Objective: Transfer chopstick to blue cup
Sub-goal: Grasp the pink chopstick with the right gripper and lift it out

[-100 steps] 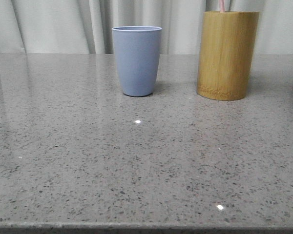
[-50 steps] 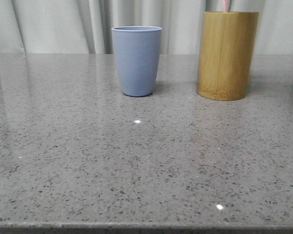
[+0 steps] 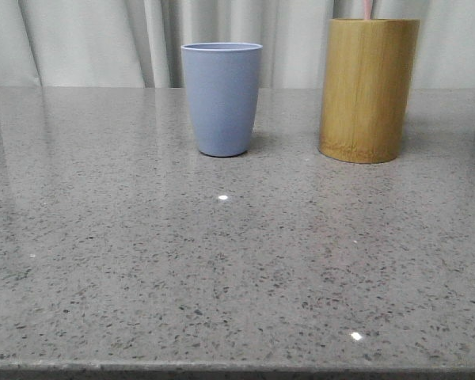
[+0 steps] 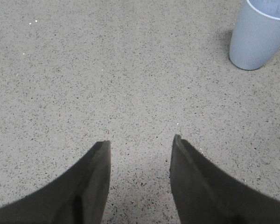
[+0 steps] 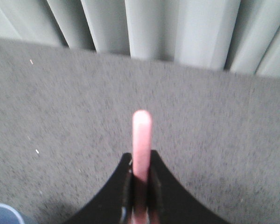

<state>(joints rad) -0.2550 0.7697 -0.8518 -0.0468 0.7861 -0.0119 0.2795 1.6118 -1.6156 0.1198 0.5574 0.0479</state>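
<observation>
Grey speckled stone makes the table [image 3: 222, 261], and two containers stand near its far edge, in front of a pale curtain [image 3: 95, 39]. On the left is the blue cup [image 3: 222, 99], upright with its mouth free. To its right, apart from it, stands a taller bamboo holder [image 3: 368, 91]. Between them the table is bare, so nothing blocks the way from one to the other.

At the top edge of the front view a short pink piece of the chopstick [image 3: 367, 9] shows just above the holder's rim. In the right wrist view the right claw [image 5: 141, 179] is clenched on the chopstick [image 5: 142, 140], whose rounded pink end sticks out beyond the dark fingers [image 5: 114, 186]; a corner of the blue cup [image 5: 4, 213] shows there too.

The left claw [image 4: 140, 142] is released, its two dark fingers [image 4: 91, 182] spread wide over bare table, holding nothing. The blue cup [image 4: 259, 35] stands well apart from it
</observation>
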